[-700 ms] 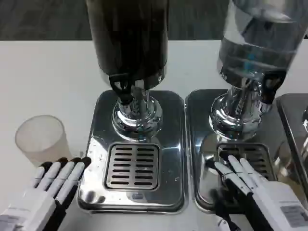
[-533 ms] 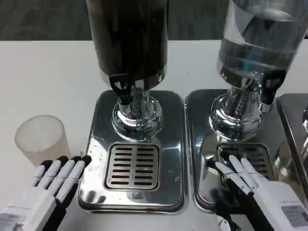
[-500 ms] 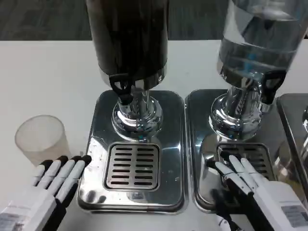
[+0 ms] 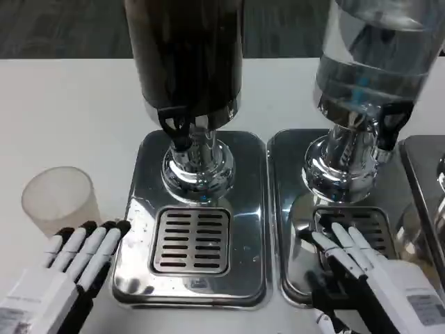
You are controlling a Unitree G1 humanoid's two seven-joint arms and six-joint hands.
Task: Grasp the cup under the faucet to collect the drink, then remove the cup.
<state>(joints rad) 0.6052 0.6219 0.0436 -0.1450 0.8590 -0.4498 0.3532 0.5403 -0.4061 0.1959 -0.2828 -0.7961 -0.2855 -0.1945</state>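
A translucent plastic cup (image 4: 58, 200) stands upright on the white table, left of the dark dispenser's steel base. My left hand (image 4: 66, 275) lies just in front of it, fingers straight and together, tips near the cup's foot, holding nothing. The dark drink dispenser (image 4: 185, 56) has a black faucet lever (image 4: 176, 129) above a slotted drip grille (image 4: 191, 240). My right hand (image 4: 368, 278) rests with extended fingers over the drip tray (image 4: 281, 209) of the clear water dispenser (image 4: 372, 62), empty.
A third steel tray (image 4: 424, 188) shows at the right edge. The two dispenser bases stand side by side, filling the middle. Open white table lies to the left and behind the cup.
My left hand has risen slightly. The right hand has barely shifted. The cup has not moved.
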